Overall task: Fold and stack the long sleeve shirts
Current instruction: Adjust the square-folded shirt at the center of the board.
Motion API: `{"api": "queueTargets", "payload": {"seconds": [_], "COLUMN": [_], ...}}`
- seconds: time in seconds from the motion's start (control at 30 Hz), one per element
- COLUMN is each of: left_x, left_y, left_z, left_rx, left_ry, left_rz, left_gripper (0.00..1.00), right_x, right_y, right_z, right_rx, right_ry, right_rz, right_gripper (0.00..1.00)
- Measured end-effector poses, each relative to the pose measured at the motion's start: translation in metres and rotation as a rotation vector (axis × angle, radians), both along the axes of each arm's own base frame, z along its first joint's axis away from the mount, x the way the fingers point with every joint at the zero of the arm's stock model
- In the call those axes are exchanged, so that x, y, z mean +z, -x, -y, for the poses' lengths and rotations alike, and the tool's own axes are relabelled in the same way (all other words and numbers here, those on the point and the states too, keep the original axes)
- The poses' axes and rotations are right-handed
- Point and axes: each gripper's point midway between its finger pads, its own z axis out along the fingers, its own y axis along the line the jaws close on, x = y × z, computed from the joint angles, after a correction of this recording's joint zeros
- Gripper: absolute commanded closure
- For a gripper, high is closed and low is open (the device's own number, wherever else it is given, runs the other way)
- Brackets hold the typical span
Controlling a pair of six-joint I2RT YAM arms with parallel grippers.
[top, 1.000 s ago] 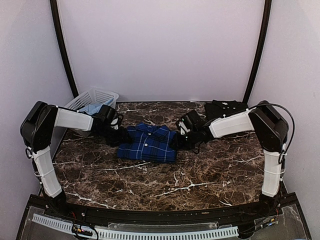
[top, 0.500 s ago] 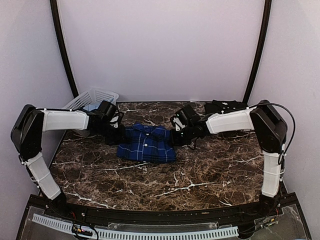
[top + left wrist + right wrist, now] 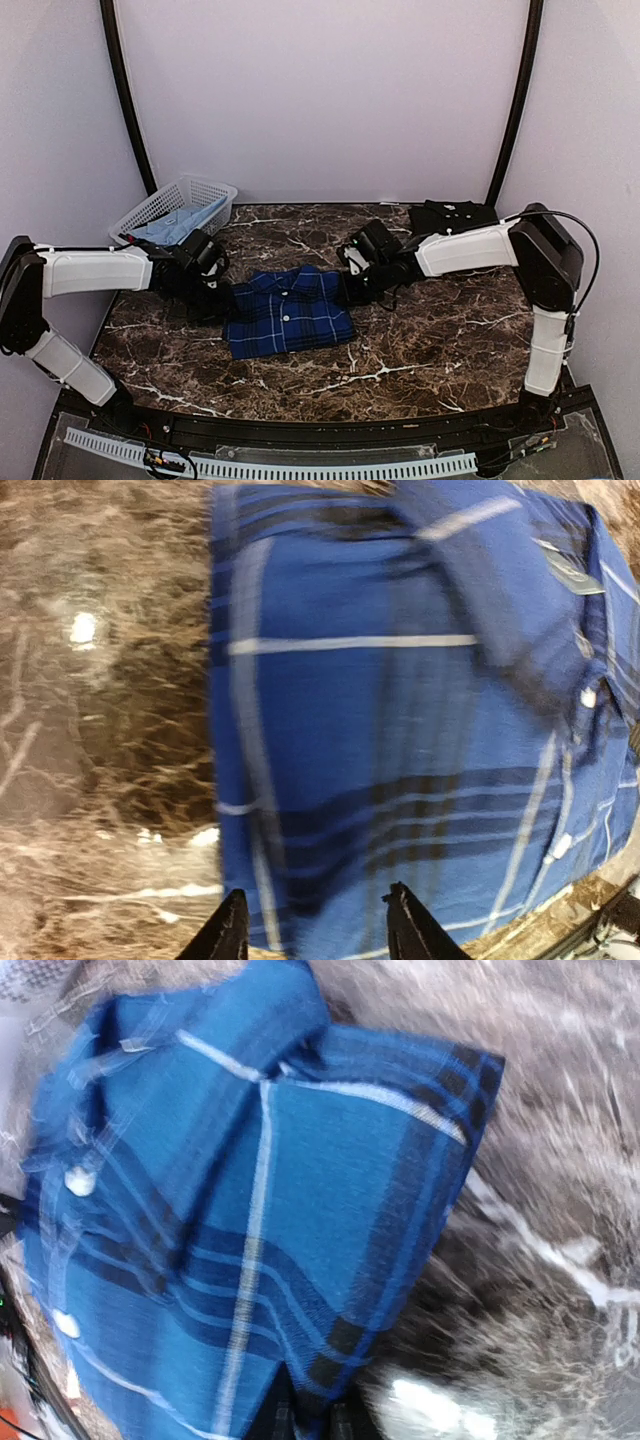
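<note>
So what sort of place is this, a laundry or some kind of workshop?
Most likely a robot test bench, not a laundry: two white arms are bolted to a marble-patterned table inside plain pale walls, with a folded plaid shirt and a white basket as props.

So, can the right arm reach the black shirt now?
Probably, but not at once: the black shirt lies uncovered just behind that arm, yet the right gripper seems shut on the plaid shirt.

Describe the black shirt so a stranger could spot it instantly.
Start at the brown marble table and look to its far right corner. The black shirt lies there, just behind the right arm. Unlike the blue plaid shirt in the middle, it is plain black.
</note>
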Motion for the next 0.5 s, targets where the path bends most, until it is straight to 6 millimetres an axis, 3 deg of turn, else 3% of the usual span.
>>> {"api": "queueTargets", "payload": {"seconds": [0.13, 0.2, 0.4, 0.5], "left_x": [0.002, 0.008, 0.031, 0.044], "left_y": [-0.005, -0.011, -0.021, -0.026], "left_z": [-0.014, -0.016, 0.004, 0.033], "left_rx": [0.034, 0.042, 0.000, -0.057], "left_ry": [-0.077, -0.092, -0.017, 0.055], "left_rz": [0.023, 0.045, 0.099, 0.125], "left_gripper": [0.64, 0.71, 0.82, 0.84], "right_x": [-0.020, -0.018, 0.027, 0.046], "right_y": [0.006, 0.006, -0.001, 0.003], "right_z": [0.023, 0.031, 0.032, 0.020], "right_rx": [-0.027, -0.041, -0.055, -0.034], "right_ry": [0.055, 0.073, 0.065, 0.046], "right_rz": [-0.033, -0.027, 0.094, 0.141], "right_gripper": [0.61, 0.54, 0.50, 0.53]}}
